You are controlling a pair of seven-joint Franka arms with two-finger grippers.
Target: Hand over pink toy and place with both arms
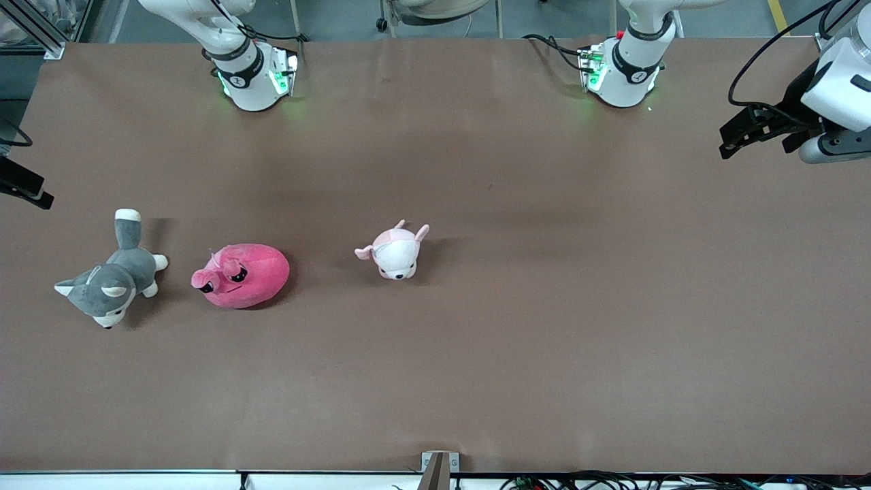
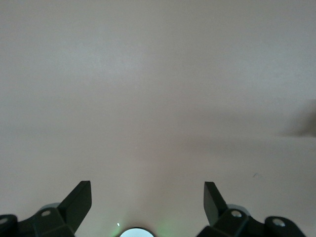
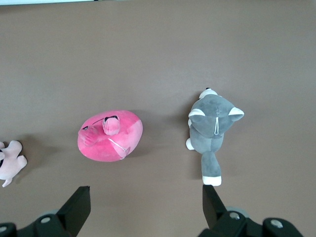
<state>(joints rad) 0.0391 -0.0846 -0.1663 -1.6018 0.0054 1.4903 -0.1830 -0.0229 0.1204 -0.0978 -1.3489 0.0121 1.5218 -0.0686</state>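
The pink toy is lying on the worktop between the grey husky and the pale puppy. The right gripper is hovering above the pink toy and husky with fingers apart; the left gripper is hanging over bare worktop at its own end, fingers apart too.

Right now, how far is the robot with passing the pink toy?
The bright pink round plush toy lies on the brown table, between a grey plush and a pale pink plush. Nothing is in hand: the right gripper hangs open above the toys, the left gripper open over bare table. That fits a toy waiting for pickup or one set down.
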